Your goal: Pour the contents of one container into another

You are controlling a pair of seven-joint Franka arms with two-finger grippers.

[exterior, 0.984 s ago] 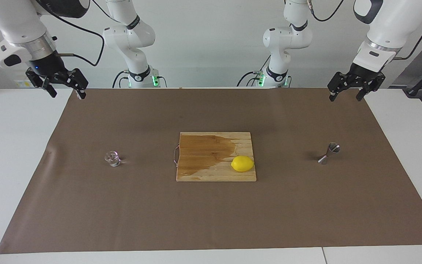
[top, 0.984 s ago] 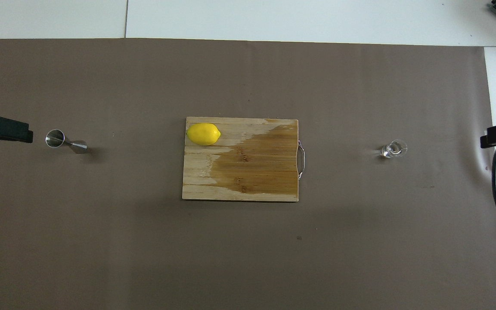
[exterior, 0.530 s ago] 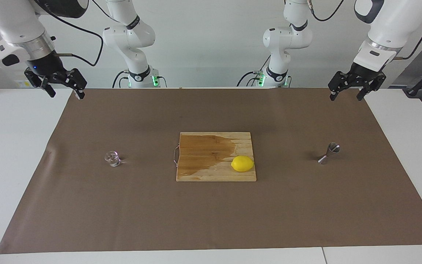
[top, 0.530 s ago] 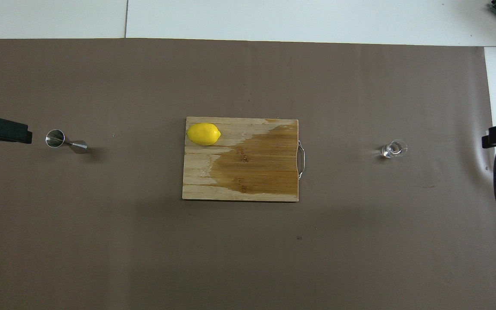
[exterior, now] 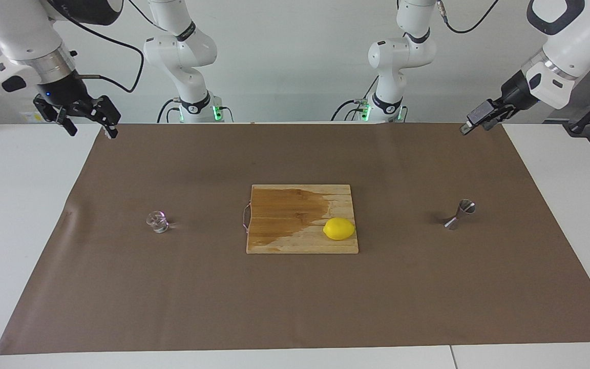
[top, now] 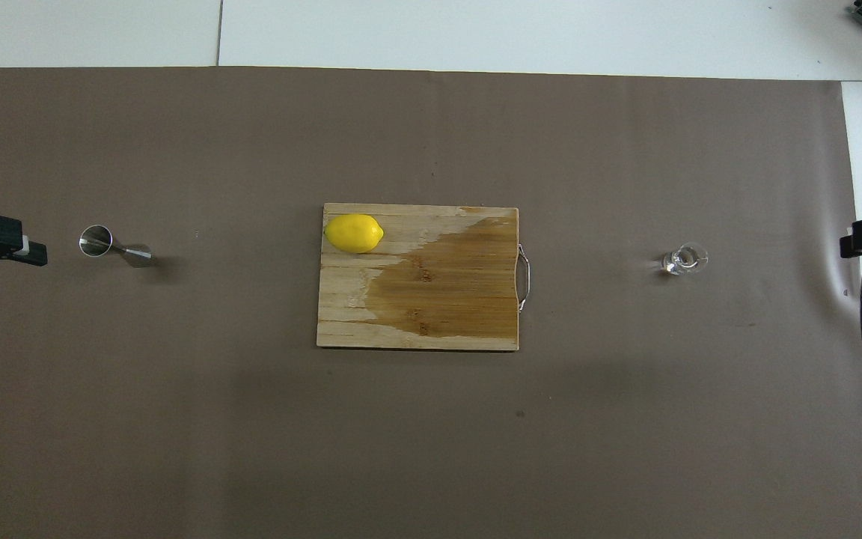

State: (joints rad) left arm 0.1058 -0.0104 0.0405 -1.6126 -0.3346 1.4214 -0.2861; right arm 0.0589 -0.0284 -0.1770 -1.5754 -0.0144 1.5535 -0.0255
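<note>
a brown paper sheet covers the middle of the white worktop, and on it three groups of things sit in a row, well apart. the tiny clear glass cup stands upright on the paper toward the right arm's end, with nothing touching it. the small steel jigger stands toward the left arm's end, also alone (in the overhead view its open top cone shows as a bright ring). between them lies a wooden cutting board with a dark wet-looking patch, and a yellow lemon rests on the board's corner that is farther from the robots and nearer the jigger. the right gripper hangs in the air by the middle of the paper's side edge at its own end, its jaws spread and holding nothing. the left gripper hangs by the middle of the paper's side edge at its end, seen edge-on, jaws spread and empty.
</note>
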